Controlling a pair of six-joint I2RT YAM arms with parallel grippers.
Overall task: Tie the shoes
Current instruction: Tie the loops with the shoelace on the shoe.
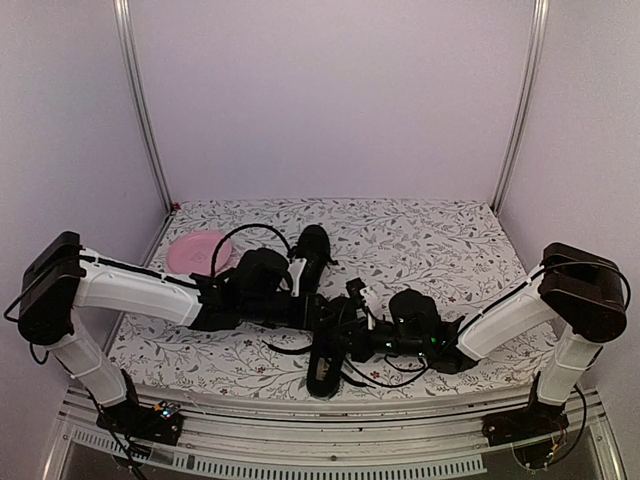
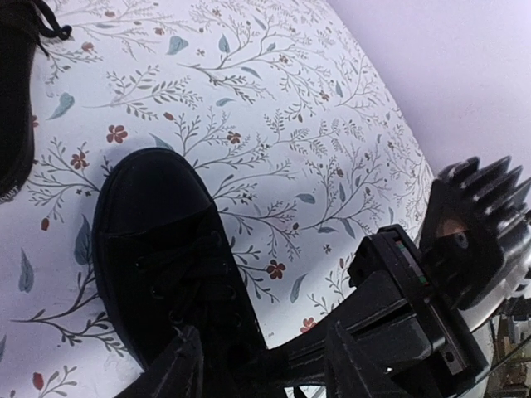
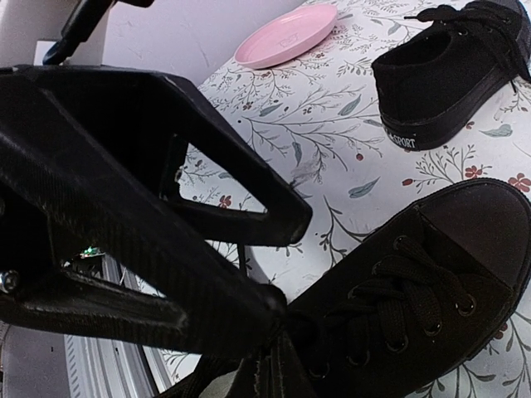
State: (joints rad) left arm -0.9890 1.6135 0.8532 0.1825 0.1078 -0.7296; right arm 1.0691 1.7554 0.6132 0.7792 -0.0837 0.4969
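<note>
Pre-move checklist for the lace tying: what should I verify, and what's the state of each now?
1. Left hand open, fingers straddling the near shoe: ok.
2. Right hand shut: ok. Whether a lace is pinched in it: cannot tell.
3. Clearance between the two hands: not ok; both crowd over the same shoe, very close together.
4. Far shoe and pink plate out of the working area: ok.
5. Bow on the near shoe's laces: not ok, none visible.
</note>
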